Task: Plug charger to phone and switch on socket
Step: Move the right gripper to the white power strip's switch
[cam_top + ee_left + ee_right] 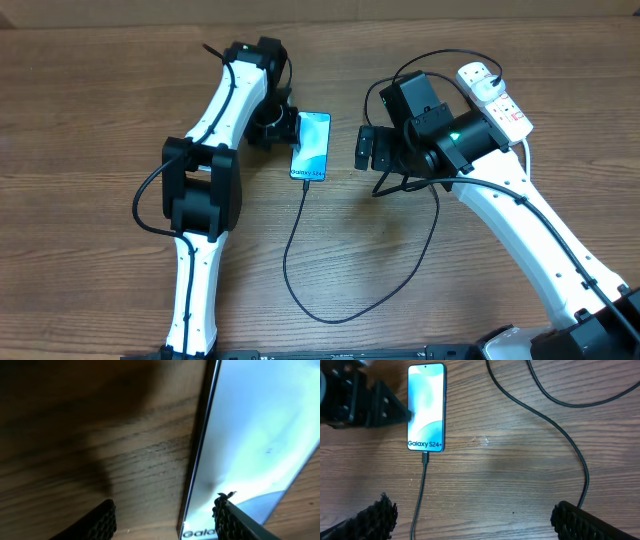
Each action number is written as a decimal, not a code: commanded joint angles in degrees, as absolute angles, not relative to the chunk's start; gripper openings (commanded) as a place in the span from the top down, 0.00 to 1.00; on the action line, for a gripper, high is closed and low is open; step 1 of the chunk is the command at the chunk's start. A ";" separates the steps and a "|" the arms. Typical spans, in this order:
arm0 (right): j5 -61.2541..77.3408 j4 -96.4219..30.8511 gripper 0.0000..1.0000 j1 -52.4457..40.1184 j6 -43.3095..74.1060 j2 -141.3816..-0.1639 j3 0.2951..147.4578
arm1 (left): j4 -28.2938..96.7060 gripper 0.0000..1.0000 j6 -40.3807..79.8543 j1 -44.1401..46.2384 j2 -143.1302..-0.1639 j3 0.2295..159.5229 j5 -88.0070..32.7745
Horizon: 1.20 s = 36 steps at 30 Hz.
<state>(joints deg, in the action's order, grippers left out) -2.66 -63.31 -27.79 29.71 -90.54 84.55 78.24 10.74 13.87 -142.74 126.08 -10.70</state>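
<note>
Risk lies mostly with the left gripper [165,522]: its ribbed black fingers [102,521] stand partly apart with nothing held, one over the brown wooden table [75,435], the other above the glass of the slim, dark-framed, blue-screened phone [260,425], straddling its left edge. A sideways slip on leaving could shove the phone and, I judge, work the plug loose. The phone lies mid-table between the arms, with the thin black charger cable [422,490] seated by its small plug tip [425,458] in the bottom edge; only the right wrist view shows that joint clearly. The right gripper [475,525] gapes fully, empty, above the wood just right of the phone. Only the overhead view shows the white oblong socket [495,96] with red switches, far right, just beyond that arm; whether a switch is on I cannot tell. The cable loops beneath the arm, so a reach there could snag it.
</note>
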 commanded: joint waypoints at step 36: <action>-5.96 -64.62 0.00 17.39 16.60 -131.48 123.37 | 82.87 0.00 14.37 12.75 -119.26 137.73 -4.45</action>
